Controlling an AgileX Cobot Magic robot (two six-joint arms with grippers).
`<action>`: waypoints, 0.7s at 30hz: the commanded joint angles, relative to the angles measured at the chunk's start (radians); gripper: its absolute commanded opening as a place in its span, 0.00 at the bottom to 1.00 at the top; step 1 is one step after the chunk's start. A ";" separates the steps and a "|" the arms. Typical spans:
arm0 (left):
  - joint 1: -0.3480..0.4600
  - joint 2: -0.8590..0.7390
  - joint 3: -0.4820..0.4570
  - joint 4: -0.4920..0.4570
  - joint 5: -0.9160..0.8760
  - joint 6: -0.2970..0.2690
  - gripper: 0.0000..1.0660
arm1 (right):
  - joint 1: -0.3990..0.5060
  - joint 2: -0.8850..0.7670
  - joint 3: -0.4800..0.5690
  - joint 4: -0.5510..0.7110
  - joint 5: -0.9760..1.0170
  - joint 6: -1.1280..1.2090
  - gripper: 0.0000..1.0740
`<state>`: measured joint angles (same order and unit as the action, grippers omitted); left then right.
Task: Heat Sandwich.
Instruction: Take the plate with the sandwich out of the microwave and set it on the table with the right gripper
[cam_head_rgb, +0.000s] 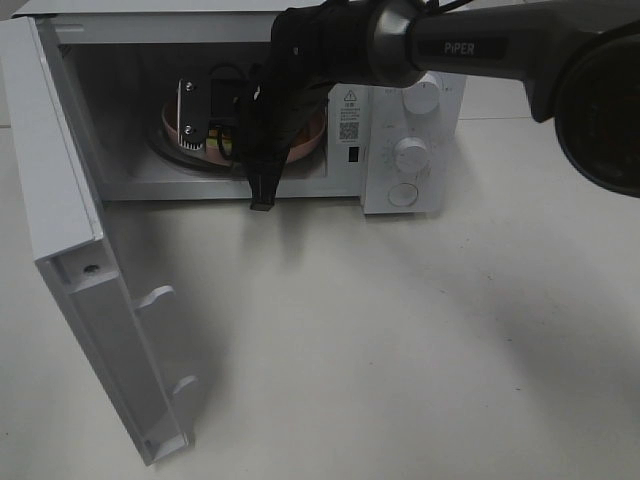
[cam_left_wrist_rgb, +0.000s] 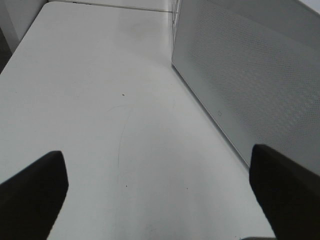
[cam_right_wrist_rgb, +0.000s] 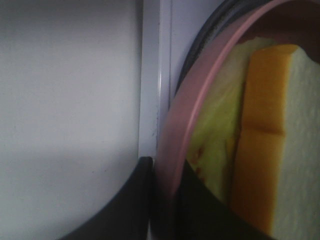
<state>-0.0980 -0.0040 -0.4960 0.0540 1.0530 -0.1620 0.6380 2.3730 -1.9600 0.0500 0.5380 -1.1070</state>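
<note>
The sandwich (cam_right_wrist_rgb: 295, 150), pale bread with orange filling (cam_right_wrist_rgb: 260, 150), lies on a round pink plate (cam_right_wrist_rgb: 175, 130) inside the open microwave (cam_head_rgb: 400, 110). My right gripper (cam_right_wrist_rgb: 165, 172) is shut on the plate's rim, one dark finger (cam_right_wrist_rgb: 132, 205) outside it and one inside. In the exterior high view the right arm (cam_head_rgb: 450, 45) reaches into the cavity and hides most of the plate (cam_head_rgb: 312, 138). My left gripper (cam_left_wrist_rgb: 156, 152) hangs open over bare table, with nothing between its fingers. It does not show in the exterior high view.
The microwave door (cam_head_rgb: 80, 250) swings wide open toward the front left. The control panel with its dials (cam_head_rgb: 410, 155) is on the right. The left wrist view shows the microwave's perforated door beside the white table (cam_left_wrist_rgb: 100, 100).
</note>
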 joint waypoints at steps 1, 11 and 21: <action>0.000 -0.016 0.000 -0.008 -0.009 -0.009 0.85 | 0.005 -0.031 0.003 -0.034 -0.005 -0.014 0.00; 0.000 -0.016 0.000 -0.008 -0.009 -0.009 0.85 | 0.017 -0.051 0.003 -0.067 -0.009 -0.013 0.00; 0.000 -0.016 0.000 -0.008 -0.009 -0.009 0.85 | 0.040 -0.062 0.003 -0.101 -0.001 -0.027 0.00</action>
<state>-0.0980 -0.0040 -0.4960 0.0540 1.0530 -0.1620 0.6690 2.3360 -1.9520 -0.0380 0.5540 -1.1180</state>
